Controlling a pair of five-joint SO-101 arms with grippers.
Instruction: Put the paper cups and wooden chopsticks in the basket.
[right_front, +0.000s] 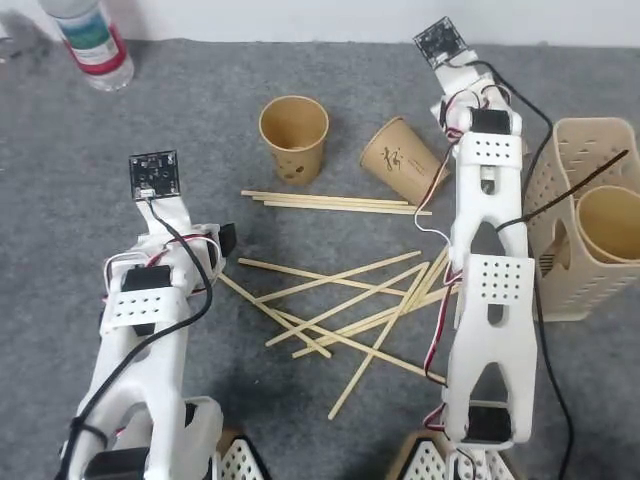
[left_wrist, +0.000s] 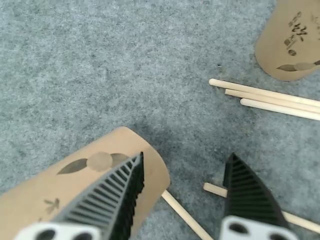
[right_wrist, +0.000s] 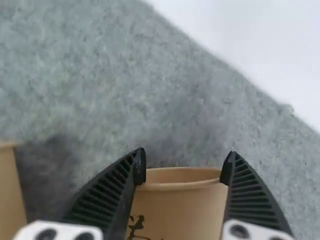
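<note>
Centrally, right tool holding another cup raised beside tipped cup, one jaw at either wall. Grip lined up across the width, presumably to stop the thin paper slipping during a lift. Tipped cup lying aslant on the grey desk, print side up, apart from basket. Basket set just beside the same arm on its outer side, hence the likely giving of cups to this arm. Third cup already standing inside basket.

Left tool released, jaws apart over desk, nothing between them but stick ends. Cup on its side near it, by one jaw, not enclosed; a plausible waiting post for either cup or sticks.

Chopsticks all outside basket: three parallel just in front of two of the cups, the rest crossed in a loose heap between the arms.

Judged step: transfer of held cup to basket, task barely begun. Risks: a crushed wall under too firm a squeeze; snagging on cable slung across basket.
</note>
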